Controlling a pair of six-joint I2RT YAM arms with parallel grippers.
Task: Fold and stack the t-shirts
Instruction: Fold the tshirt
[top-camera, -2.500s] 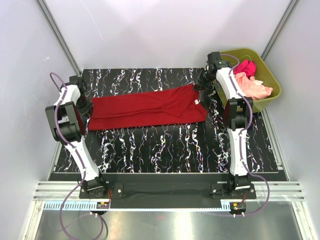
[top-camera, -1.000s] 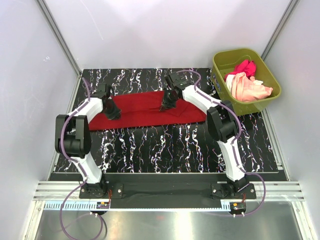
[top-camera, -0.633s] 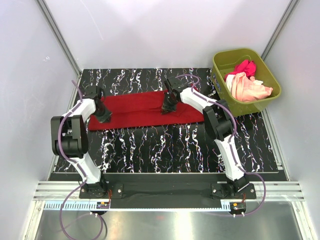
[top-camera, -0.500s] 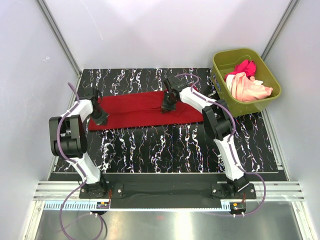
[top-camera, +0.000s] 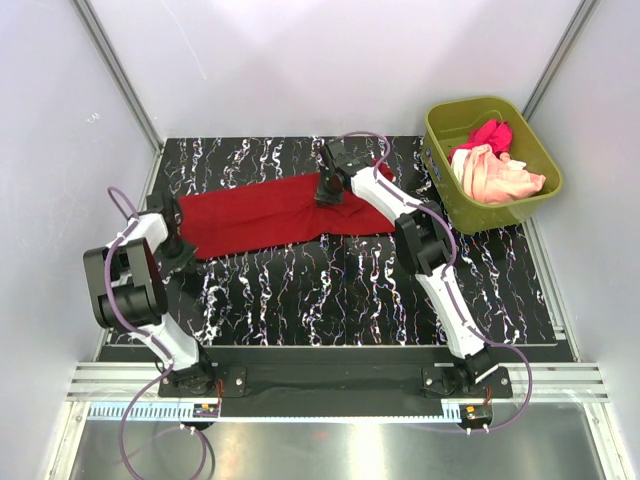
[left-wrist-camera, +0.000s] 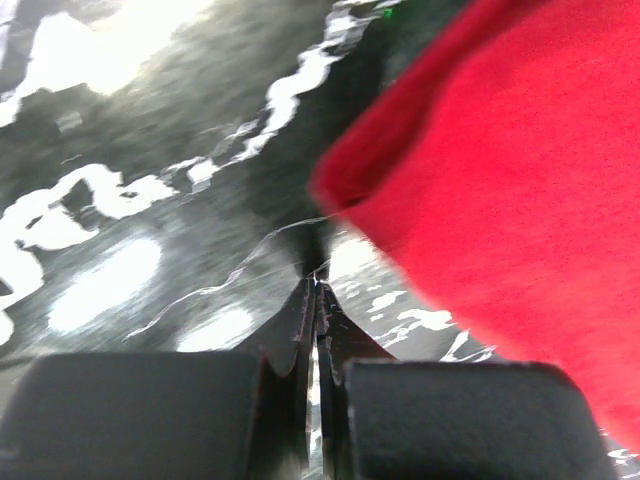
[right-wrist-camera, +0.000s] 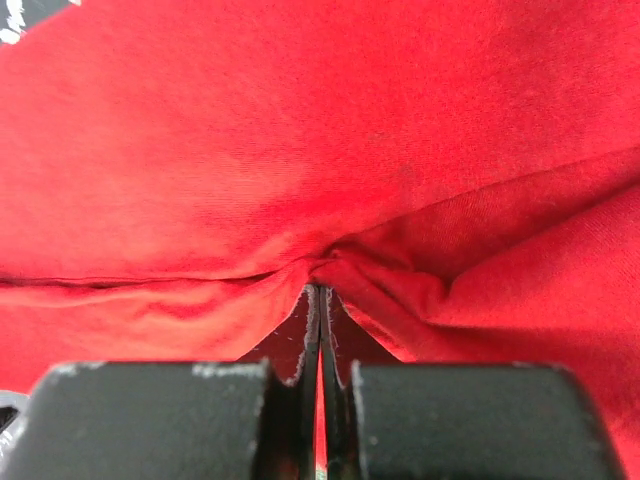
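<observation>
The left claw (top-camera: 180, 256), its tips pressed together on nothing, is low over the black white-veined worktop (top-camera: 330, 290), just beside the left end of the deep red soft cloth t-shirt (top-camera: 255, 215). The shirt lies as 1 long rumpled band. The right claw (top-camera: 324, 196) pinches a ridge of its cloth.

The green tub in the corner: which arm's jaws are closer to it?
Right. The right gripper pinches the red t-shirt away from its edges, to the left of the green tub. The left gripper is by the shirt's left end, much farther away.
</observation>
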